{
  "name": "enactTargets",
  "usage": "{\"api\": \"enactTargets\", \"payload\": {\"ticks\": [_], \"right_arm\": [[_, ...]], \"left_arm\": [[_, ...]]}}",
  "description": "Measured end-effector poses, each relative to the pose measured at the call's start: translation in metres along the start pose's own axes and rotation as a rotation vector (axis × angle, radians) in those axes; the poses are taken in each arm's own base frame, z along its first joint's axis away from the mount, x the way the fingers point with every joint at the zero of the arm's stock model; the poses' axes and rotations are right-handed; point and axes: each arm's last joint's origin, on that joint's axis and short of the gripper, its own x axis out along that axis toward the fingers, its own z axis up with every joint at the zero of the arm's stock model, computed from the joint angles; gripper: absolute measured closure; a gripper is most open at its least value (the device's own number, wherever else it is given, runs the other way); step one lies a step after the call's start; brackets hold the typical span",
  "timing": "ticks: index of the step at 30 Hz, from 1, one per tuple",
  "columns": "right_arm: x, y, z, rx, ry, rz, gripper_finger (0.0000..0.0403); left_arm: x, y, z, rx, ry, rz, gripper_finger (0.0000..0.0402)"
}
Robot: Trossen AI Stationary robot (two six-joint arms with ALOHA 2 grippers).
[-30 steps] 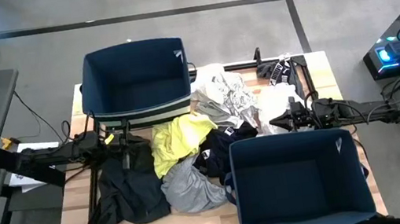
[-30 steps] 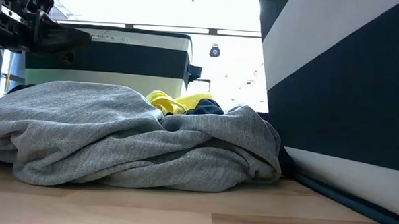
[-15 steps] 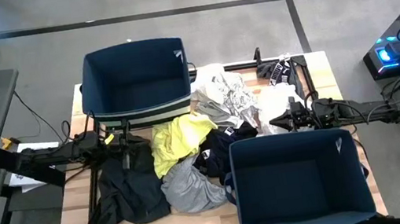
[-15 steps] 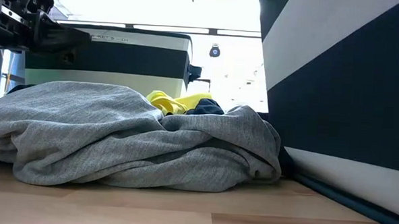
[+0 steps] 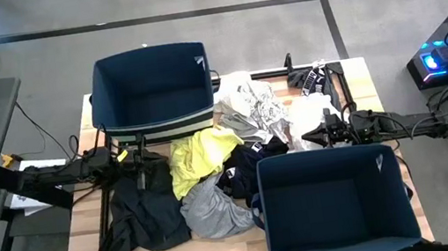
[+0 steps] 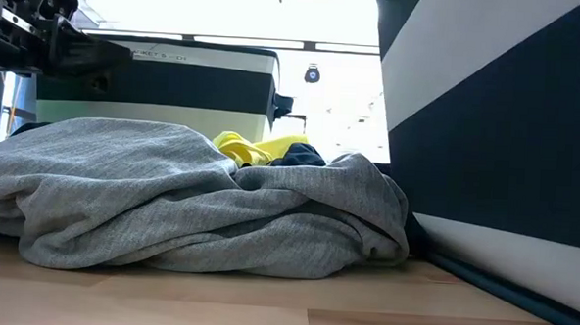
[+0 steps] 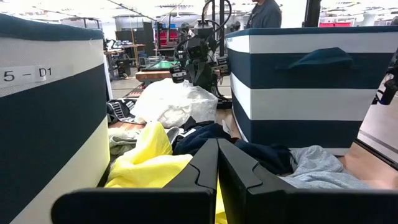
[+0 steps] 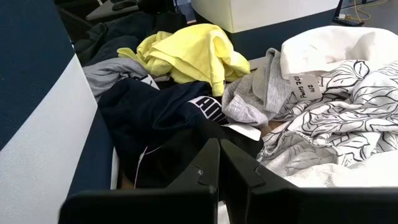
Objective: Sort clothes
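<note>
A pile of clothes lies on the table between two navy bins. A yellow garment (image 5: 197,156) lies in the middle, a dark navy one (image 5: 248,165) beside it, a grey one (image 5: 210,209) near the front, a black one (image 5: 147,215) at the left, and a white one with grey print (image 5: 258,111) at the far right. My left gripper (image 5: 141,154) hovers shut and empty at the pile's left side. My right gripper (image 5: 304,138) hovers shut and empty at the pile's right side. The yellow garment also shows in the left wrist view (image 7: 146,163) and the right wrist view (image 8: 186,53).
One navy bin (image 5: 152,87) stands at the far left of the table, the other (image 5: 335,202) at the near right; both are empty. A plain white cloth (image 5: 316,113) lies by the right arm. In the low view the grey garment (image 6: 190,197) fills the foreground.
</note>
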Motion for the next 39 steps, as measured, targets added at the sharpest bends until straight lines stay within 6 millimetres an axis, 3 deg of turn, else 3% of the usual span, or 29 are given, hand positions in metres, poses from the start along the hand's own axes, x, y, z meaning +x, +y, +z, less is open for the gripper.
{"api": "enactTargets", "payload": {"ticks": [22, 28, 30, 35, 39], "right_arm": [[0.000, 0.000, 0.000, 0.000, 0.000, 0.000, 0.0402], [0.000, 0.001, 0.003, -0.139, -0.035, 0.000, 0.0402], [0.000, 0.002, 0.010, -0.039, -0.103, 0.016, 0.0402], [-0.010, 0.006, 0.042, 0.552, -0.435, 0.154, 0.0402], [-0.024, 0.005, 0.064, 0.653, -0.714, 0.202, 0.0402]], "left_arm": [[0.000, 0.001, 0.000, 0.024, 0.000, 0.016, 0.0401], [0.000, 0.001, 0.000, -0.067, -0.002, 0.016, 0.0401], [0.000, 0.001, 0.001, -0.062, -0.011, 0.016, 0.0401], [0.000, 0.001, 0.007, -0.046, -0.077, 0.023, 0.0401], [-0.001, 0.002, 0.013, 0.003, -0.138, 0.066, 0.0401]]}}
